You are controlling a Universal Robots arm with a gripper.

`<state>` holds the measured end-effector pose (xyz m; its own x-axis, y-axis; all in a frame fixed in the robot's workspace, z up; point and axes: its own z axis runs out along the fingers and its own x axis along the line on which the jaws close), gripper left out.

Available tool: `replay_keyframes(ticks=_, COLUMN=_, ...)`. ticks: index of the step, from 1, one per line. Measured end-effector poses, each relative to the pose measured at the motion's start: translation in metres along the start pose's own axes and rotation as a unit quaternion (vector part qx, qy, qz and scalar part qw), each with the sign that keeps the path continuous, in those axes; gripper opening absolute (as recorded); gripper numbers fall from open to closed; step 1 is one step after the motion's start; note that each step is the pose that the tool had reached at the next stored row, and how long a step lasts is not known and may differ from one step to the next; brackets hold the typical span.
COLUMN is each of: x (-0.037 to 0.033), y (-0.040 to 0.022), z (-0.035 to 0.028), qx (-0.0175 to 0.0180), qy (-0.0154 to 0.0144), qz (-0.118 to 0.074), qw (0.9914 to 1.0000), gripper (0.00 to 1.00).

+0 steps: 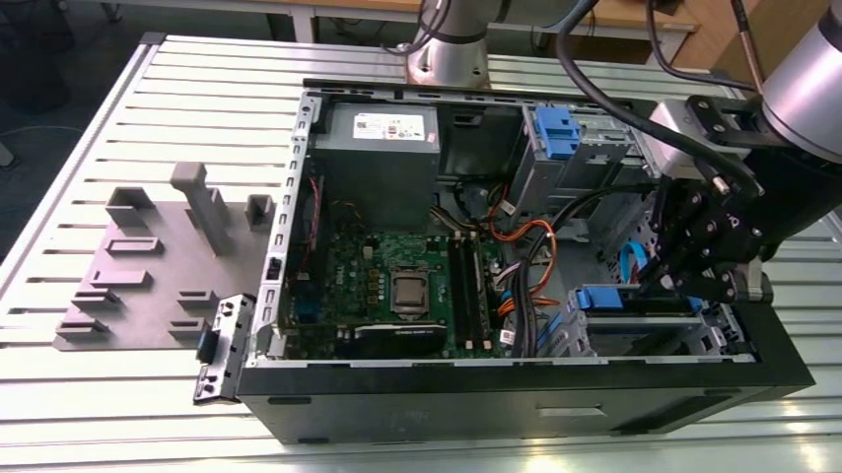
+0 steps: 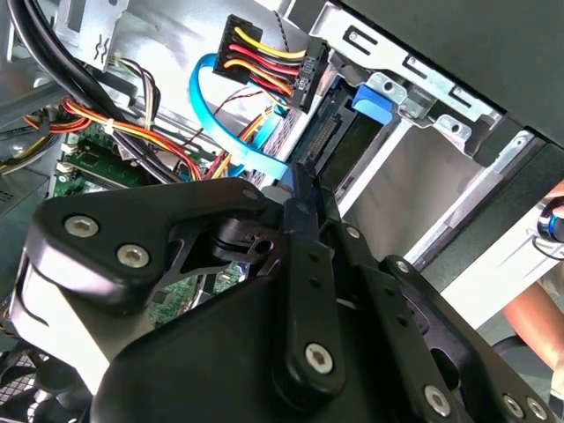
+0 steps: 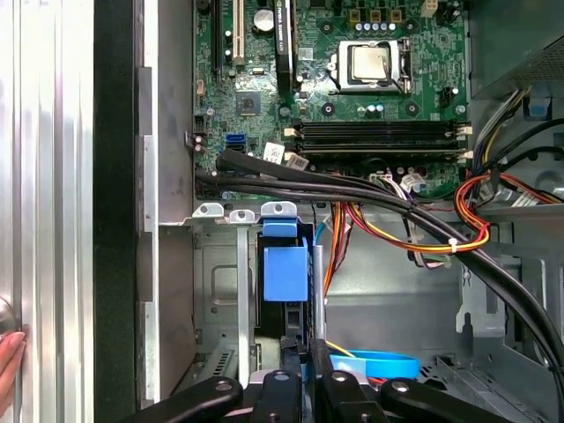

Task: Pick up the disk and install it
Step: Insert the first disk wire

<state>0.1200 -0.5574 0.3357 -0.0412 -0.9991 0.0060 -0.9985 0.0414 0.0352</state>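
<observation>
An open desktop computer case (image 1: 526, 394) lies on its side on a slatted metal table (image 1: 79, 394), its green motherboard (image 1: 394, 276) facing up. In the exterior view, the arm's black gripper (image 1: 684, 291) reaches down into the case at the exterior view's right, at the grey metal drive cage (image 1: 645, 330) by the near wall. The disk (image 1: 608, 299) sits in that cage, standing on edge, and its blue plastic carrier shows at the top of the slot. In the first wrist view the disk (image 3: 285, 273) appears as a blue tab above a dark narrow body inside the cage (image 3: 220, 291), with the gripper (image 3: 300, 352) right at its nearer end. The 2 black fingers (image 3: 319, 361) lie close together with almost no gap between them, and they meet the disk's edge; whether they pinch it or only press against it cannot be told. In the second wrist view the fingers (image 2: 308, 211) point at the disk's dark connector end (image 2: 330, 141), beside a light blue data cable (image 2: 220, 115) and a black power plug with red, yellow and black wires (image 2: 264, 57). A grey power supply (image 1: 379, 138) sits at the far end of the case. A grey fixture plate (image 1: 158, 266) with upright blocks rests on the table at the exterior view's left. A person's fingertips (image 3: 9, 352) touch the table edge in the first wrist view.
</observation>
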Motion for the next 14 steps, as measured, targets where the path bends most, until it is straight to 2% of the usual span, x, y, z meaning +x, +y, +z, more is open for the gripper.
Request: replay_keyframes(ticks=14, x=0.0000, y=-0.0001, z=0.0030, qx=0.0000, qy=-0.0002, qz=0.000, qw=1.00000, gripper=0.16)
